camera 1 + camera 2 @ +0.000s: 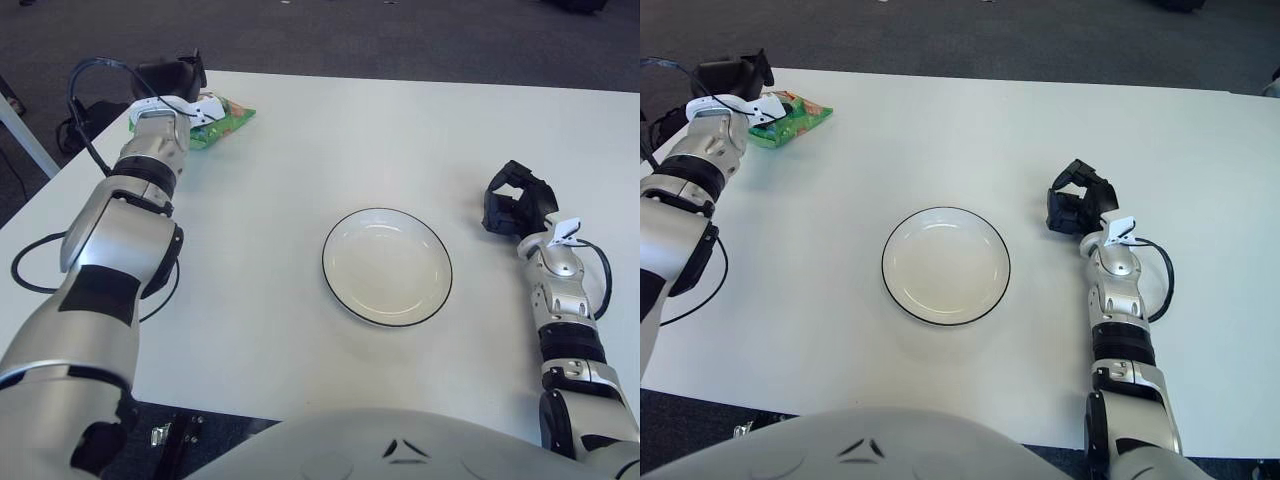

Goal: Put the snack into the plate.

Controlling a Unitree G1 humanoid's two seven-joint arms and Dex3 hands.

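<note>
Fingers of the left hand [172,76] show dark at the far left corner of the table [300,150], and whether they are spread or curled I cannot tell; the snack [222,120], a green packet, lies just to their right, its long axis running left to right; its print is unreadable.

Seen from the right eye, the plate [946,265] sits well apart from the snack, mid-table; the right hand [1078,208], fingers curled on nothing, shows right of the plate, so the left hand is far nearer.

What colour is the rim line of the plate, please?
The plate is white with a thin black rim line, clearest in the right eye view.
</note>
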